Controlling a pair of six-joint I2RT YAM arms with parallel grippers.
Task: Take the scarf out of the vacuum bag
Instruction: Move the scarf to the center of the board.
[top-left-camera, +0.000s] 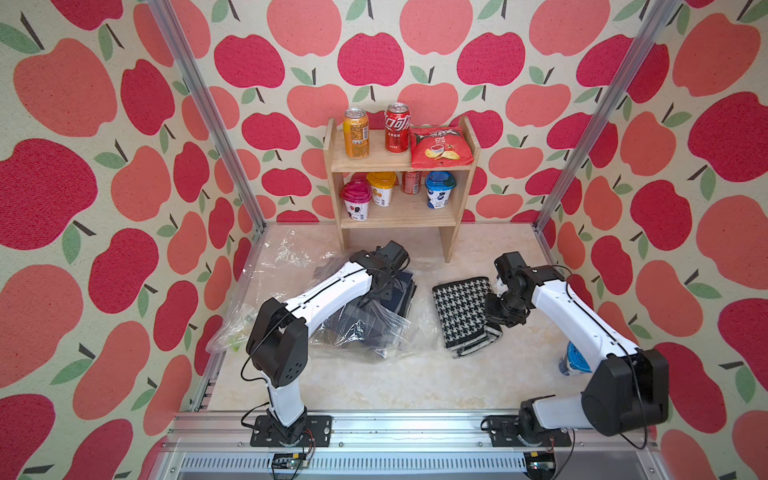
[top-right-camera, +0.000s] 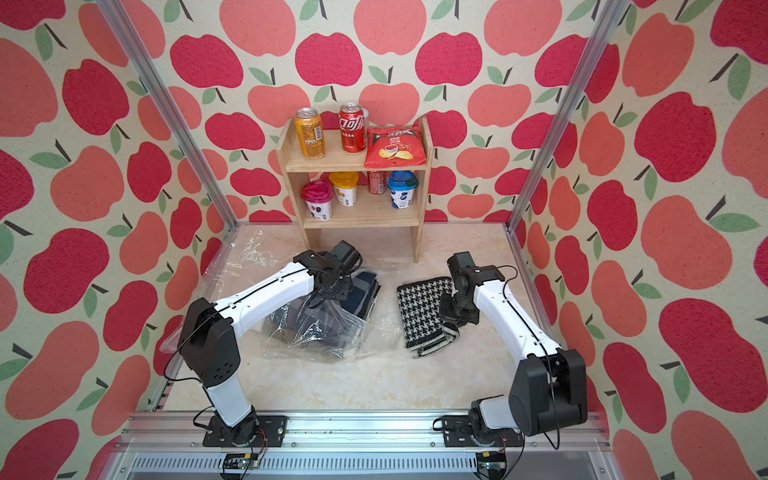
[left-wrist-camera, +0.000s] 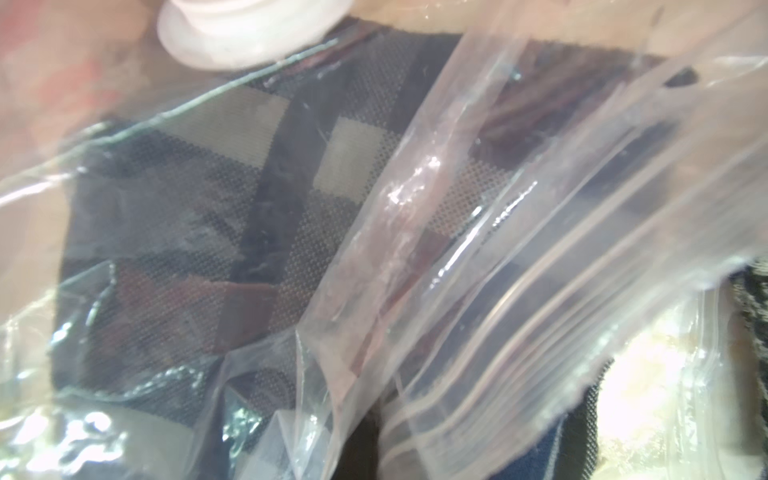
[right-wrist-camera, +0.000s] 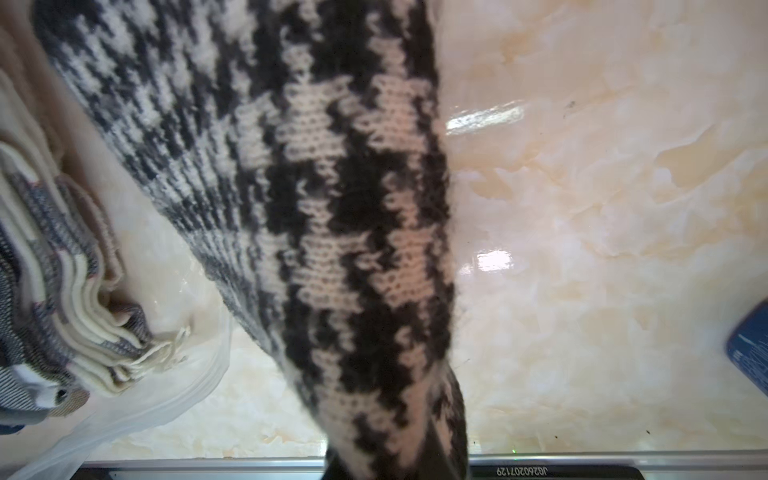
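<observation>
The black-and-white houndstooth scarf (top-left-camera: 463, 313) (top-right-camera: 424, 316) hangs folded above the marble tabletop, to the right of the vacuum bag (top-left-camera: 374, 332) (top-right-camera: 324, 328) and outside it. My right gripper (top-left-camera: 496, 311) (right-wrist-camera: 395, 465) is shut on the scarf's right edge, and the knit (right-wrist-camera: 353, 208) runs straight into the jaws. The clear bag is crumpled and holds dark plaid folded cloth (top-left-camera: 399, 299) (left-wrist-camera: 257, 174). Its round white valve cap (left-wrist-camera: 249, 29) shows in the left wrist view. My left gripper (top-left-camera: 384, 291) (left-wrist-camera: 365, 449) is shut on a gathered fold of the bag's film (left-wrist-camera: 498, 249), which hides the jaws.
A wooden shelf (top-left-camera: 401, 166) with cans, a chip bag and cups stands at the back. A smaller clear bag with green bits (top-left-camera: 237, 328) lies at the left edge, with loose plastic (top-left-camera: 286, 253) behind it. A blue-and-white cup (top-left-camera: 575, 359) sits by the right arm.
</observation>
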